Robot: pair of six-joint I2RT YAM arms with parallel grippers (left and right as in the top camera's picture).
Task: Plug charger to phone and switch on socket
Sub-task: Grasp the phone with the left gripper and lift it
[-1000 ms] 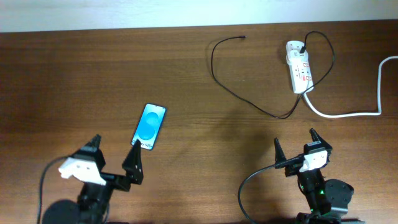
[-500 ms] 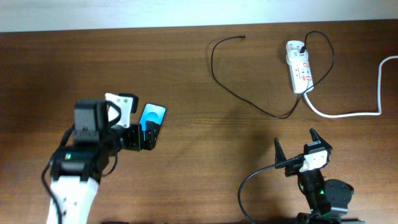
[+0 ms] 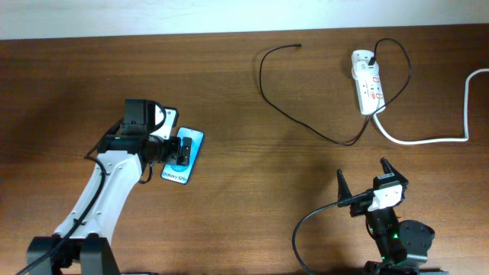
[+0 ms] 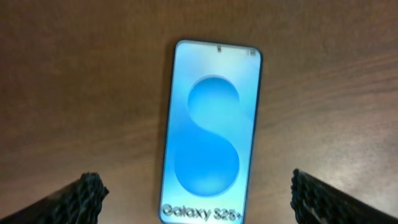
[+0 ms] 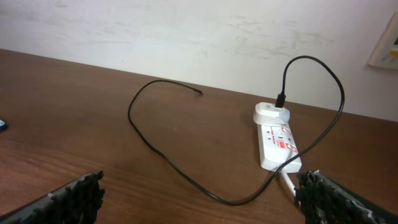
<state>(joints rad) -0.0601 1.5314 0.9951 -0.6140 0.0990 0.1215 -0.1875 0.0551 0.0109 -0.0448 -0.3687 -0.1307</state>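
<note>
Left gripper (image 4: 199, 196), wide open and empty, partly hides the phone (image 3: 176, 175) overhead; right gripper (image 5: 199, 190) likewise agape.

A dark brown wooden table (image 3: 229, 99) is spreading across the whole overhead view, its grain running from side to side and its surface catching a soft sheen of light. Behind the table's far edge a white wall (image 5: 186, 31) is rising, showing faint grey scuffs and smudges. Near the far right corner a pale framed panel (image 5: 390, 42) is hanging on that wall, mostly cut off at the edge of the view, too little showing to tell what it is.
</note>
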